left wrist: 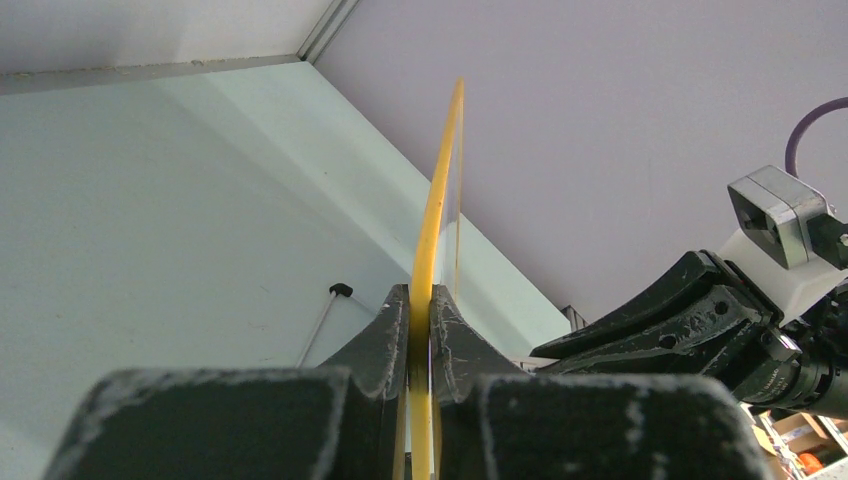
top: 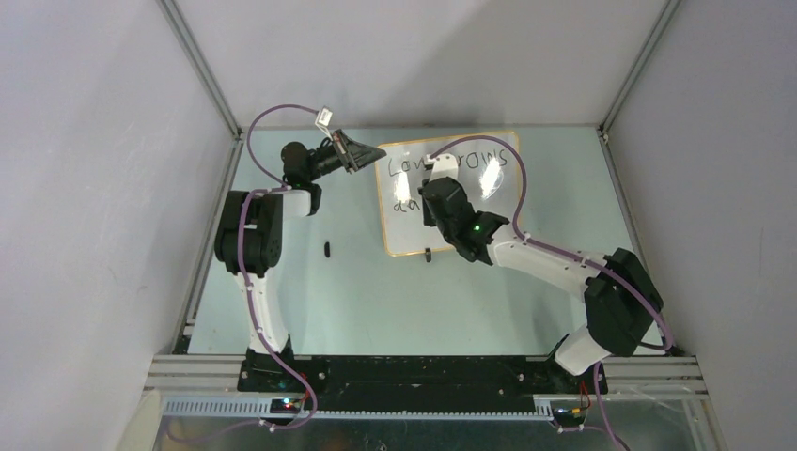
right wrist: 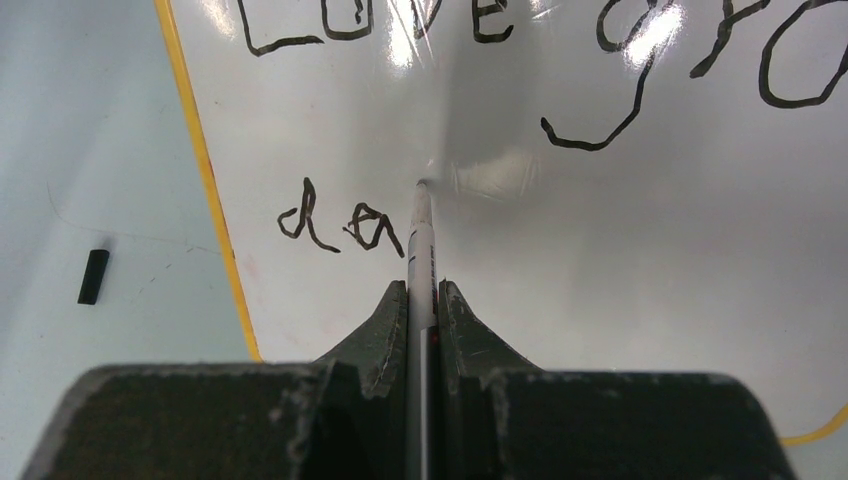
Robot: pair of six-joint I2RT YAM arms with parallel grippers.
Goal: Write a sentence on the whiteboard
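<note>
Pale green table (top: 376,301) and grey walls fill the overhead view. At upper centre sits the small white whiteboard with a thin orange-yellow rim (top: 409,230). On its left edge the left gripper (left wrist: 421,300) is clamped shut on the rim. The right gripper (right wrist: 422,290) is closed on a thin white marker (right wrist: 422,235), whose tip touches the board just right of "da" in the black handwritten sentence (right wrist: 340,228). The edge grip looks narrow, so a hard press could pivot or slip the board and skew the next letter. A low wrist could also smear the fresh ink above.
</note>
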